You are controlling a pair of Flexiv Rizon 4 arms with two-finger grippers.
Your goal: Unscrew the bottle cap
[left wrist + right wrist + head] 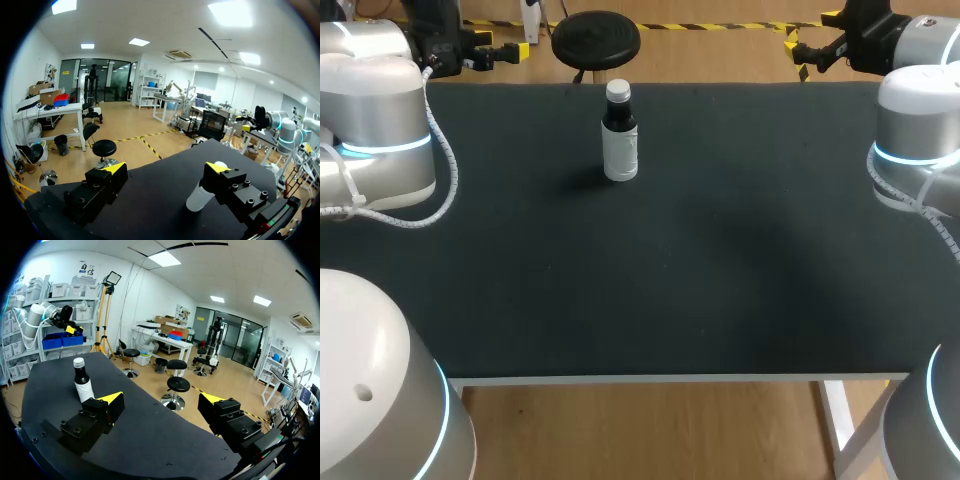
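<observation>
Bottle (620, 140) upright near the desk's (720, 290) far edge, cap (618, 91) on. Left claw (166, 167) spread, right claw (161, 398) spread, both clear of it. Risk: twist the cap without the body pinned and the bottle spins or tips.

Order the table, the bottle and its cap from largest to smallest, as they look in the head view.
1. table, by far the largest.
2. bottle, standing upright on it.
3. cap, on the bottle's top, the smallest.
No two look alike, so the order is sure.
</observation>
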